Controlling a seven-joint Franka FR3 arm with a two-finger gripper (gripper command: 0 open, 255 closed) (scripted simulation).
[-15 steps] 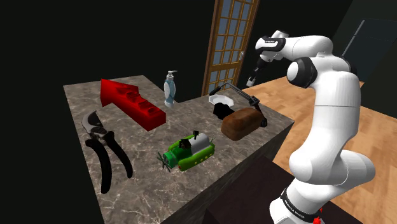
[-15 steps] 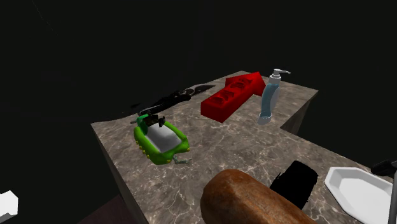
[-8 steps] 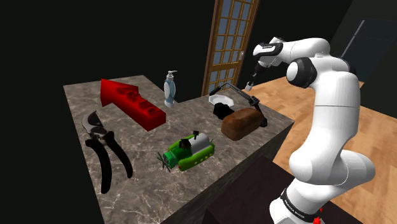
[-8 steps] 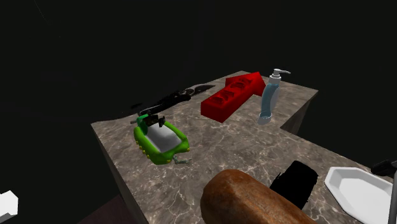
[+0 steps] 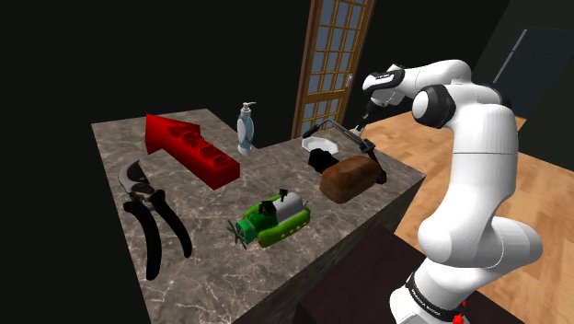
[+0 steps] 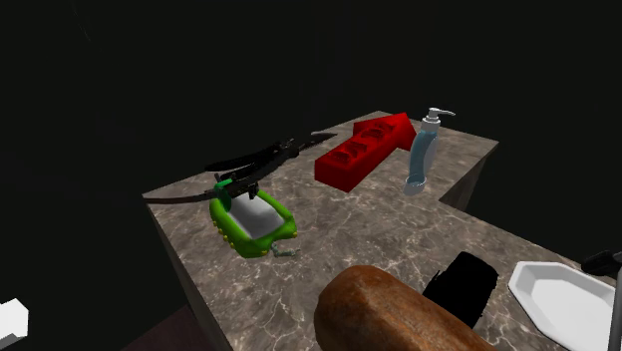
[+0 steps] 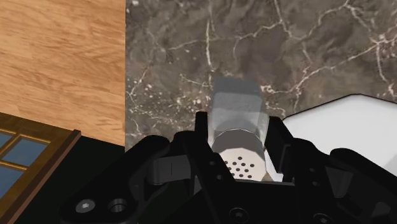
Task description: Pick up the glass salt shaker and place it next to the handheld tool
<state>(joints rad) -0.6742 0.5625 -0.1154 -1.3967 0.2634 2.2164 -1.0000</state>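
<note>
**Gripper.** The gripper [image 7: 239,127] is closed on the salt shaker [image 7: 236,102]. The two black fingers [image 7: 202,137] press against opposite sides of the shaker just below its cap. The perforated metal cap faces the wrist camera and the clear glass body points away, toward the counter.

**Gripper position.** In the shoulder view the gripper [image 5: 365,109] hangs above the far right corner of the marble counter [image 5: 110,138], well clear of the surface. The white arm bends over it from the shoulder view's right.

**Task item.** The shaker is off the counter, carried in the gripper. In the wrist view, marble lies beyond the shaker. The white dish [image 7: 343,124] is just to one side of it and the wood floor [image 7: 57,57] is past the counter edge on the other.

**Target.** The handheld tool is a pair of black pruning shears [image 5: 147,207]. It lies at the near left end of the counter in the shoulder view, well apart from the gripper.

**Other items, shoulder view.**
- The white dish [image 5: 320,145] sits at the far right, with a black object [image 5: 321,162] touching its near side.
- A brown loaf [image 5: 348,177] lies just near of that.
- A green toy vehicle [image 5: 273,219] stands near the counter's near edge.
- A red arrow-shaped block [image 5: 189,147] lies left of centre.
- A soap dispenser [image 5: 245,129] stands upright at the far edge.
- A glazed wooden door [image 5: 333,55] stands beyond the counter.
</note>
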